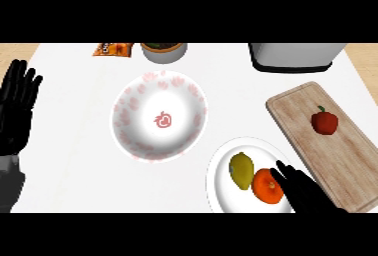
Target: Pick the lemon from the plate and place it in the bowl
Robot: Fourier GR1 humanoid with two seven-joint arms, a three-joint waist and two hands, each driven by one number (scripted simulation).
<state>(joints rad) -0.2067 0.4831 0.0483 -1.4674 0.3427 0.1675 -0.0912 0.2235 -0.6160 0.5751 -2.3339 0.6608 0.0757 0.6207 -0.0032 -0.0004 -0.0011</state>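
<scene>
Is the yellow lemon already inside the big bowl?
No, the lemon lies on the plate beside an orange, and the bowl holds no fruit.

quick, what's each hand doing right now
left hand: open, fingers straight, resting at the left edge
right hand: open, holding nothing, over the plate beside the orange

No words, brands or numbers are showing legibly anywhere. The orange snack packet [113, 49] lying at eleven o'clock is carrying dark print too small to read. The white, pink-patterned ceramic bowl [140, 107] is displaying only a red strawberry emblem at its centre.
</scene>
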